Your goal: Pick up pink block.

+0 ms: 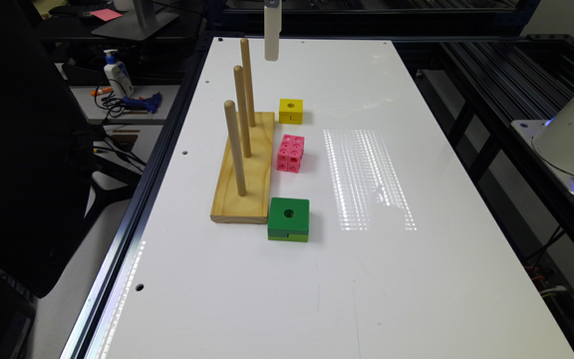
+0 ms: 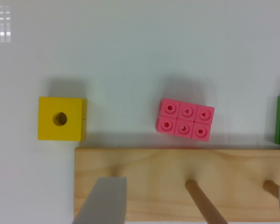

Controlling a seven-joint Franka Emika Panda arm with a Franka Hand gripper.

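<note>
The pink block (image 1: 291,153) lies on the white table (image 1: 376,279), close beside the wooden peg base, between the yellow and green blocks. In the wrist view the pink block (image 2: 185,119) shows six studded faces and sits slightly askew, just off the base's edge. My gripper (image 1: 272,35) hangs high above the peg base and well apart from the block. In the wrist view the gripper (image 2: 193,205) is open, with one grey finger (image 2: 102,200) over the wooden base and nothing held.
A wooden base (image 1: 247,184) with three upright pegs (image 1: 235,147) stands on the pink block's side toward the exterior view's left. A yellow block (image 1: 291,110) lies farther back and a larger green block (image 1: 289,219) nearer. The table's edge (image 1: 132,239) borders a cluttered bench.
</note>
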